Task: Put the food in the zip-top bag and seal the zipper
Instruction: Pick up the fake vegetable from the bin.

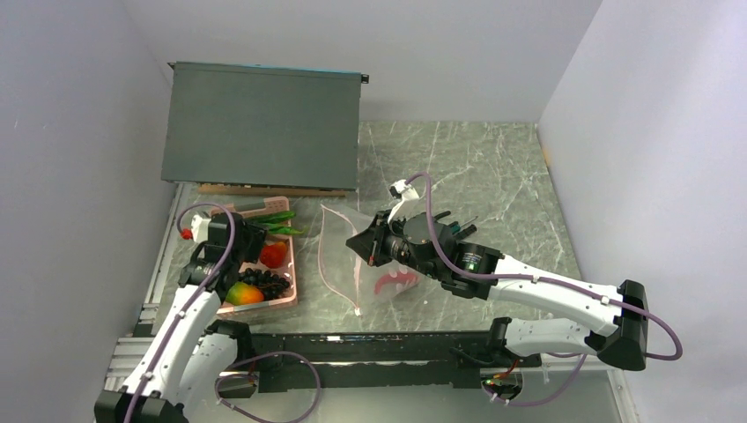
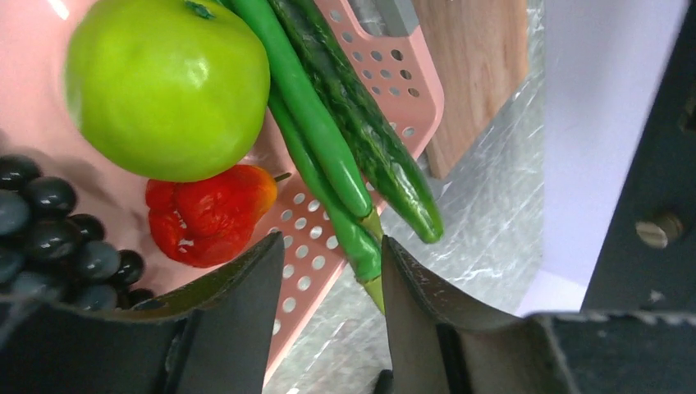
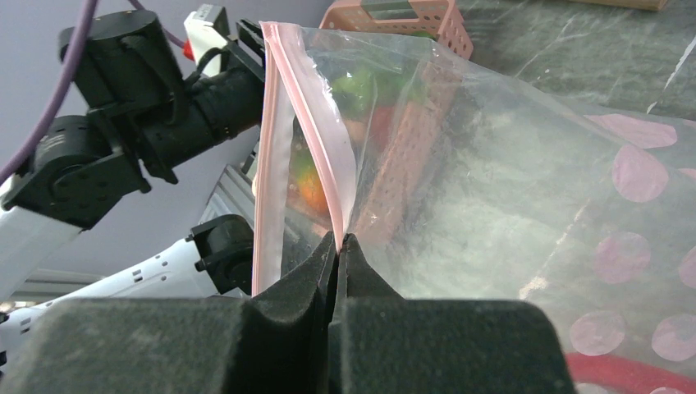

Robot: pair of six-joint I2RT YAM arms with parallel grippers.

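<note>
Zip-top bag (image 3: pixel 492 164), clear plastic with pale pink dots and a red printed mark (image 1: pixel 395 282), at the middle of the marbled table (image 1: pixel 476 167), just right of the pink basket (image 2: pixel 410 90). Its mouth is raised and turned toward the basket. The zipper (image 3: pixel 316 123), a thin pink strip, runs along the mouth edge, and its two lips stand apart at the top. The right gripper (image 3: pixel 338 242) is pressed together on one lip of the mouth, pinching the plastic at the strip and holding that edge up.

The food lies in the basket: green apple (image 2: pixel 168 86), red-orange fruit (image 2: pixel 205 215) just beneath it, dark grape bunch (image 2: pixel 57 230) beside them, long green pods (image 2: pixel 345 131) laid over the perforated floor, and a green-orange mango (image 1: pixel 245 293) at the near end. The left gripper (image 2: pixel 332 254) hangs over the basket with its jaws spread and a gap between them. The stem end of one pod reaches into that gap, close against one finger; whether it touches cannot be told. Nothing is clamped.

Behind the basket are a wooden board (image 2: pixel 480 74) and a large grey box (image 1: pixel 262 132)
</note>
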